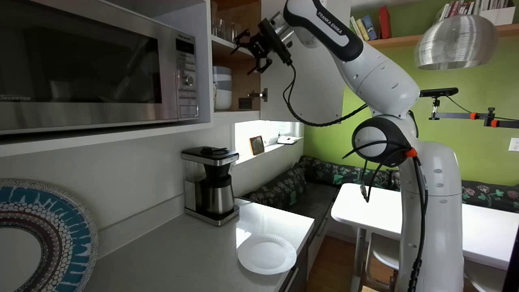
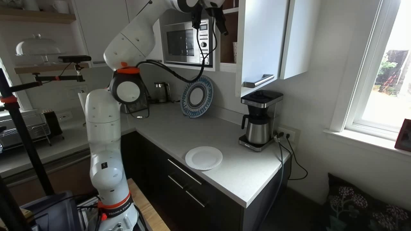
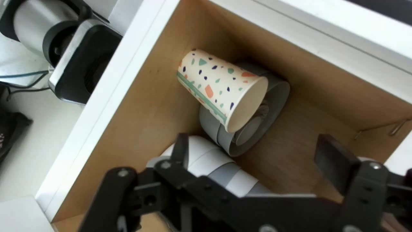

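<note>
Arm raised, gripper spread — facing cupboard

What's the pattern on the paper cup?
The cup is cream, with green, orange and dark flecks and a green stripe; wrist view shows it best.

The site is a domestic kitchen with an adjoining dining area. Identifying features: a microwave mounted above a countertop, a coffee maker, and an open wall cabinet containing a patterned cup. The dining area comprises a white table and a bench lined with floral cushions.
</note>
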Controlling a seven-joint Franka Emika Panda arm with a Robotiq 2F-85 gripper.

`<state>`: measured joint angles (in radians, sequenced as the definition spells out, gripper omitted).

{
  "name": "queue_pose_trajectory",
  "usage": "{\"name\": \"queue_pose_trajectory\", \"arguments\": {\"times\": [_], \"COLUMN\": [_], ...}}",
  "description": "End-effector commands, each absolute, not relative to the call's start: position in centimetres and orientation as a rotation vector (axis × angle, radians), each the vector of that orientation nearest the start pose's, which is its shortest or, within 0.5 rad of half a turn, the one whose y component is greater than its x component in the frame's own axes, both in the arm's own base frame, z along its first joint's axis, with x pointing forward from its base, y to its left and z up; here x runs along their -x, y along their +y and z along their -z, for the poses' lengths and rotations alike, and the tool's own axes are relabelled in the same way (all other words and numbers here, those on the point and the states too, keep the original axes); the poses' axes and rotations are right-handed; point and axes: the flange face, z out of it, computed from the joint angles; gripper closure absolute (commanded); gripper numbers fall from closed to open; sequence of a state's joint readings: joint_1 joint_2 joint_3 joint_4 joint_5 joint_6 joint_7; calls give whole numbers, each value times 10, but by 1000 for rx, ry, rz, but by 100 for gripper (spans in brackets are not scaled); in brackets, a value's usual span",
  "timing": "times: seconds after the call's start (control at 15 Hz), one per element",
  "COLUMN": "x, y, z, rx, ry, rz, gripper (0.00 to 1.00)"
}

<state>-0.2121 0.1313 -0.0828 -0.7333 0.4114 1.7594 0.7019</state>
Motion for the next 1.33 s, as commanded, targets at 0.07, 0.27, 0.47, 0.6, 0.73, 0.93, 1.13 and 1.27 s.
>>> {"name": "queue_pose_trajectory", "arguments": {"times": [0.07,0.27,0.47,0.6,0.73,0.93,1.13,1.27], "x": [-456,-440,-425,-421,-417,-415,-412,-407], "y": [-123,-129,-130,-133,-139,-149,-161,-165], "z": [-927,-907,-885,-868,-851,-817,-777,-752], "rx": [2223,2260,2342,2362,2348,2330,2314,2283], "ry": [936,869,801,749,657,584,551,591], "rz": [823,724,688,690,695,707,699,707], "gripper": [0,0,0,0,0,0,0,0]}}
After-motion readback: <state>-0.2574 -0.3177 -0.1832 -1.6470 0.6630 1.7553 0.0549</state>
